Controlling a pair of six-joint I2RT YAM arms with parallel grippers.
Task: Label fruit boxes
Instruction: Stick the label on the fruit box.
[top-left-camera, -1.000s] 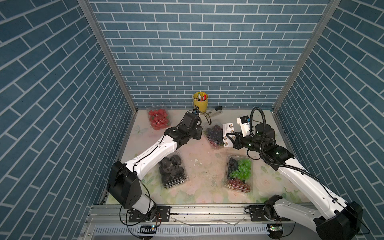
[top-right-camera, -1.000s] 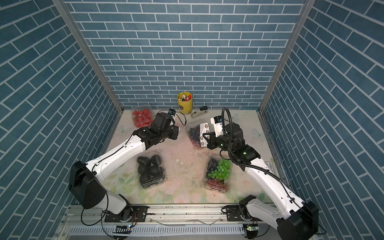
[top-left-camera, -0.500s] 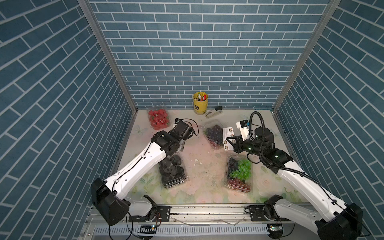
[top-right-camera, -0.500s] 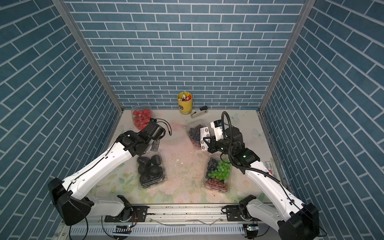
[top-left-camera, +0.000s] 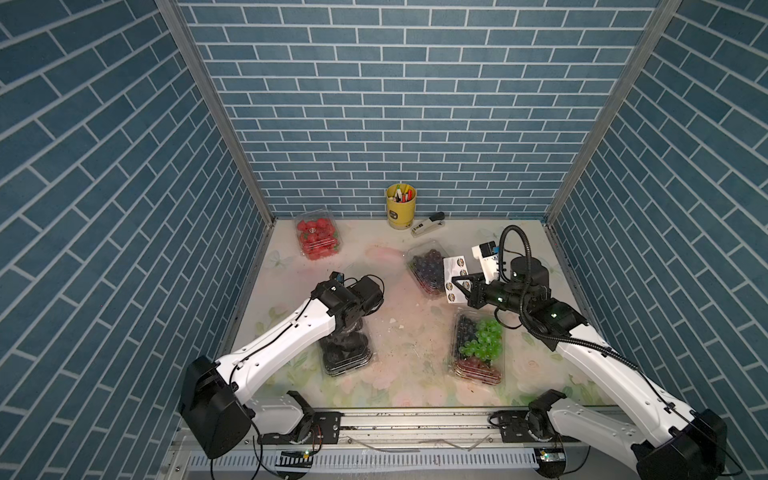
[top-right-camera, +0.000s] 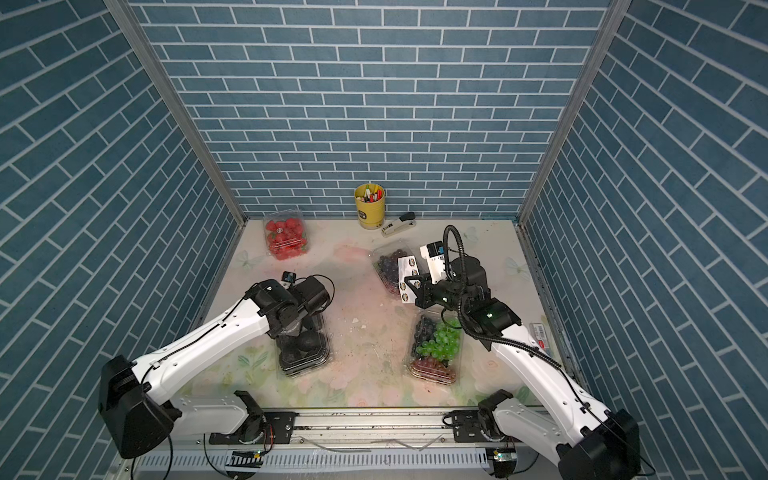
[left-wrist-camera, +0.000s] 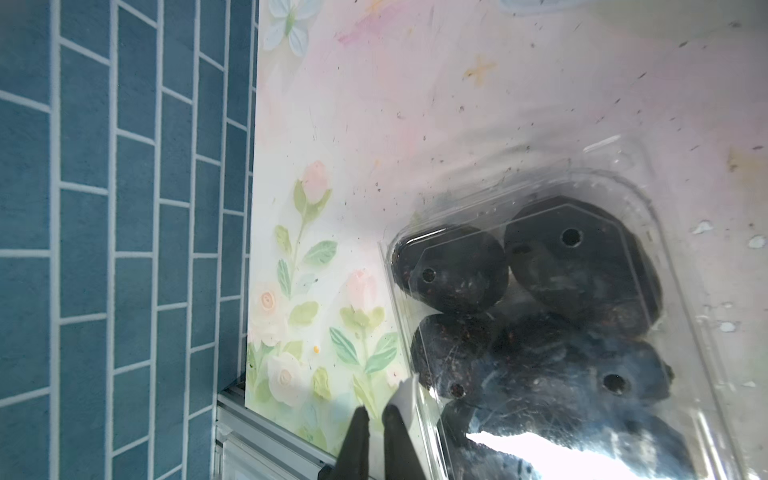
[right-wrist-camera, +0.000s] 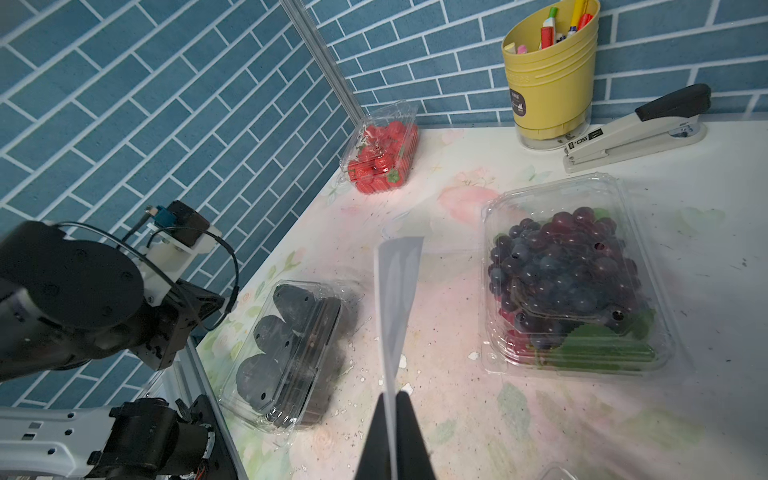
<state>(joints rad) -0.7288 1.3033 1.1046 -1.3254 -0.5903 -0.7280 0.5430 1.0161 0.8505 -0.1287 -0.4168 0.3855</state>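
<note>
1. Well, the only writing I can read is "50" on the side of the grey stapler (right-wrist-camera: 636, 124). The yellow pen cup (right-wrist-camera: 548, 83) has a dark label, but its words are too small to read.
2. The white sticker sheet (top-left-camera: 454, 272) has round stickers with little dark marks, also too small to read.
3. Four clear plastic fruit boxes sit on the flowery table (top-left-camera: 399, 332). Some lids have small round holes.
4. The strawberry box (top-left-camera: 316, 234) is in the back corner by the left wall. The dark grape box (top-left-camera: 428, 266) is near the middle, just beside the sheet.
5. The mixed grape box (top-left-camera: 478, 349) is at the front right, with green grapes in its middle. The black fruit box (top-left-camera: 347, 353) is at the front left, partly under the left arm.
6. The left gripper (left-wrist-camera: 374, 415) has its fingers almost together. It pinches a small white sticker (left-wrist-camera: 405, 392) just beside the black fruit box's edge.
7. The right gripper (right-wrist-camera: 392, 401) is clamped on the sticker sheet and holds it up on its edge.
8. A second ago the left arm reached far back, near the pen cup. Now it is pulled back over the black fruit box. The boxes are in the same spots, and the right arm has hardly moved.
</note>
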